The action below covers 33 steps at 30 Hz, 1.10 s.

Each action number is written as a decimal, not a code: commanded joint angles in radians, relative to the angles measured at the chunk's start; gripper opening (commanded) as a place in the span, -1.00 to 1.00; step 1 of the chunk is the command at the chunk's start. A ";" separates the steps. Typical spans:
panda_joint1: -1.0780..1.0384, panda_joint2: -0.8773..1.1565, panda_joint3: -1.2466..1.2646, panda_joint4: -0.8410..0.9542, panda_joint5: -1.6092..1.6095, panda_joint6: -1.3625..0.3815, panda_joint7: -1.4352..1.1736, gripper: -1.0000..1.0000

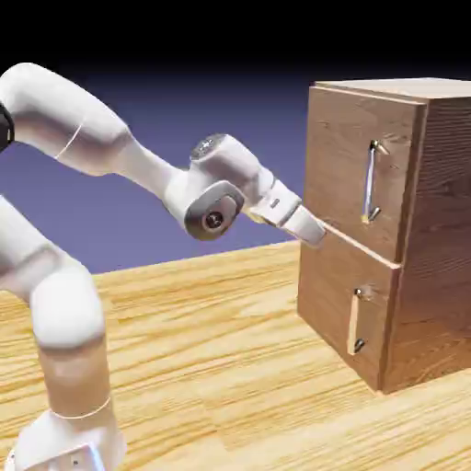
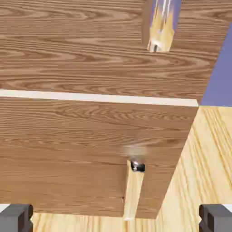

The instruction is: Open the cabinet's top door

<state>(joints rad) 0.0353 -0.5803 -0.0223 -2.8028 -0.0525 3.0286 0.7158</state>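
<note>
The top door (image 1: 345, 175) lies up and to the exterior view's right of the open gripper (image 1: 315, 234)

Wood-grain surface supporting a brown cabinet

A pale yellow surface (image 1: 202, 368) with wavy wood grain is stretching beneath the scene. The boxy brown cabinet (image 1: 354, 239) is standing upright directly on it, toward the exterior view's right, while the white robot arm's lower part (image 1: 74, 377) is rising at the left.

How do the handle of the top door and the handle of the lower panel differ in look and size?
The top door's handle is longer; the lower panel's handle is shorter. The top handle's bar looks silvery in the exterior view, while the lower handle's bar looks pale tan. Both are upright bars on wood-grain fronts.
</note>
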 commanded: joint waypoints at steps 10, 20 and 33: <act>0.194 -0.086 -0.185 0.059 -0.435 -0.070 -0.209 1.00; 0.387 -0.171 -0.370 0.119 -0.870 -0.139 -0.418 1.00; 0.639 -0.282 -0.610 0.196 -1.435 -0.230 -0.690 1.00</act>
<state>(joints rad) 0.6741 -0.8627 -0.6325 -2.6070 -1.4876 2.7991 0.0254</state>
